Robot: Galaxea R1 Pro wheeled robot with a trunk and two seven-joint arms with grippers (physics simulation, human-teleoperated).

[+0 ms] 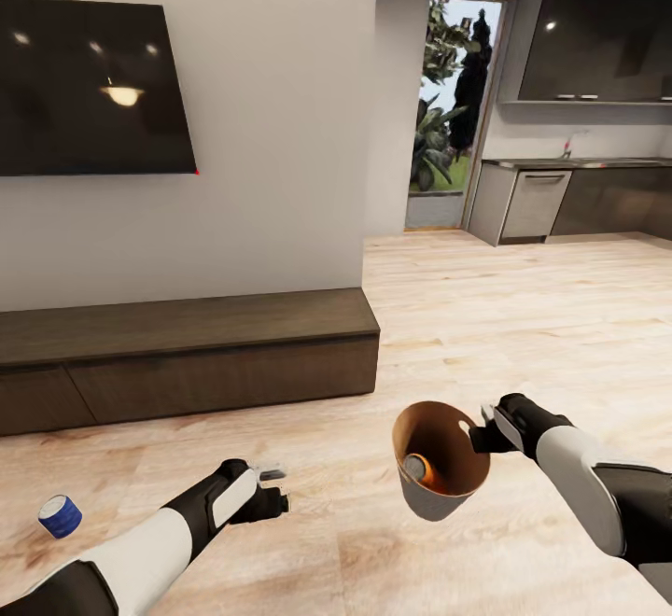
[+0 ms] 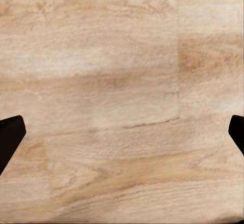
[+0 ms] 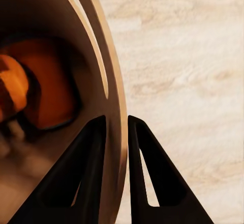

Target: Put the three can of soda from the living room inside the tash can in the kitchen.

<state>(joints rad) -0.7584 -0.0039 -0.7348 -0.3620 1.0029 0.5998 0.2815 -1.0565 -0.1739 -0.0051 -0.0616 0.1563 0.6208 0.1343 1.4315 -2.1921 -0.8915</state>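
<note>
Head view: the right claw (image 1: 483,433), at lower right of the frame, is clamped on the rim of the trash can (image 1: 446,497), which hangs tilted above the light wood floor (image 1: 523,317) with its mouth turned toward the camera; inside it, low in the tan-brown interior, lies an orange soda can (image 1: 419,469) with its grey top showing. The left claw (image 1: 273,488), at lower centre-left, hangs over the floor with its fingers apart and nothing between them; well to its left, near the lower left edge, the dark blue soda can (image 1: 60,515) stands upright on the floor. Behind them a long low dark-wood cabinet (image 1: 187,355) runs along the wall under a large black TV (image 1: 93,84); at upper right the kitchen's dark grey cabinets (image 1: 597,37) stand beside a glass door (image 1: 453,112) (greenery beyond it).

Left wrist view: the dark fingertips (image 2: 10,135) sit at opposite edges of the frame, wide apart, over bare wood floor (image 2: 122,81).

Right wrist view: the two black fingers (image 3: 89,178) pinch the trash can's wall (image 3: 116,107), one inside and one outside; orange cans (image 3: 30,89) show blurred in its depth (how many I cannot tell); floor (image 3: 183,56) fills the right side.
</note>
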